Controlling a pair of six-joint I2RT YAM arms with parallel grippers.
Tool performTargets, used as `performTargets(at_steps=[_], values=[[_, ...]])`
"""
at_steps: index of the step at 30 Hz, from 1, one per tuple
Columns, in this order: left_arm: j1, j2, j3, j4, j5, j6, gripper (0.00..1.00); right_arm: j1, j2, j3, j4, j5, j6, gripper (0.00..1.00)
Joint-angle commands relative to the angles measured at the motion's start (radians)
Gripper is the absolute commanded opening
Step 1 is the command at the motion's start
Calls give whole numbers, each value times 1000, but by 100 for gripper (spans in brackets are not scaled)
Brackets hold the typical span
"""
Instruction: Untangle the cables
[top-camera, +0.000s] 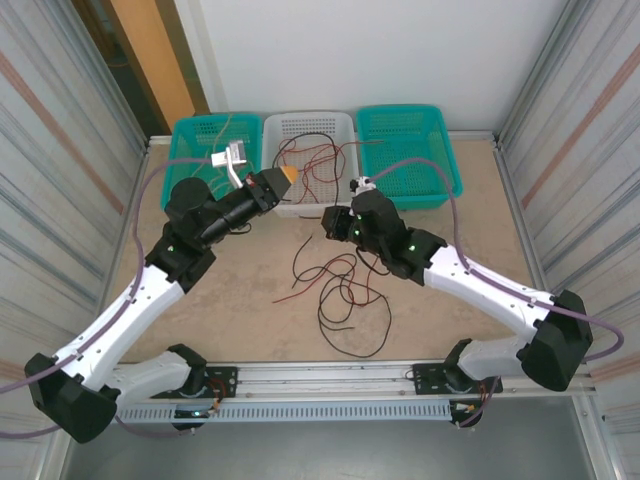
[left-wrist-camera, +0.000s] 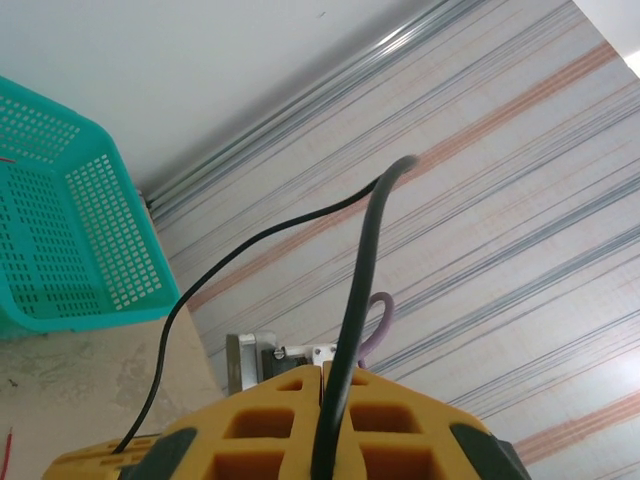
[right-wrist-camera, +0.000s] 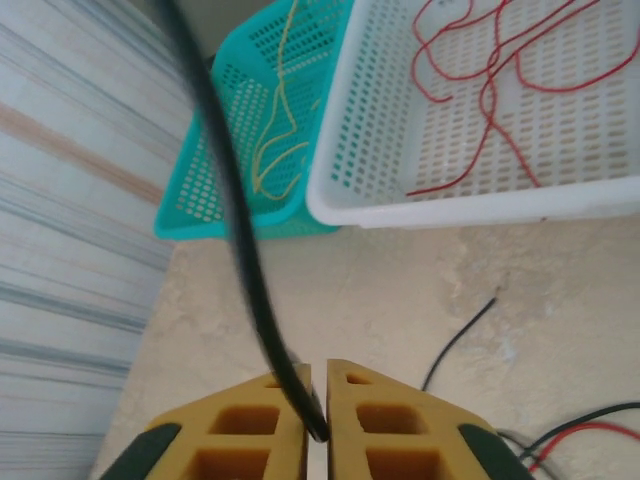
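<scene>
Left gripper (left-wrist-camera: 322, 388) pressed shut on thin black cable (left-wrist-camera: 350, 300). Right gripper (right-wrist-camera: 316, 390) pinches black strand too, likely same one. Loose red-black cable tangle (top-camera: 340, 290) on beige table (top-camera: 240, 310) between arms, nearer right. Held strand probably runs left-right: pull apart.

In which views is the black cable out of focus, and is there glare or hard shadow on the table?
Right wrist view: the black cable is soft near the lens, the white basket behind it sharp. Left wrist view: the black cable between the fingers is fairly sharp. Top view: even light, no glare, only faint shadows on the table.
</scene>
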Motion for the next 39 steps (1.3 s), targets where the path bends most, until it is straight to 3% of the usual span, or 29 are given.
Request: performTargets(at_steps=[1, 4, 12, 16, 20, 23, 28, 33, 39], values=[[26, -37, 31, -35, 2, 44, 0, -29, -45, 9, -90, 44, -21, 2], [66, -46, 85, -161, 20, 124, 0, -53, -84, 7, -182, 82, -48, 0], [124, 24, 345, -756, -60, 586, 0, -179, -283, -34, -430, 131, -87, 0], [126, 38, 310, -818, -63, 650, 0, -250, -369, -19, -499, 103, -104, 0], [125, 47, 247, -772, 16, 627, 1, -271, -349, 53, -563, 89, -124, 0], [117, 49, 202, -717, 73, 598, 42, -288, -286, 140, -620, 93, -130, 0], [111, 30, 146, -704, 25, 591, 71, -402, -140, 333, -716, 16, -157, 0], [107, 28, 87, -691, 49, 562, 72, -571, 36, 486, -726, -160, -168, 0], [37, 9, 29, -638, 26, 520, 70, -692, 243, 654, -679, -240, -166, 0]])
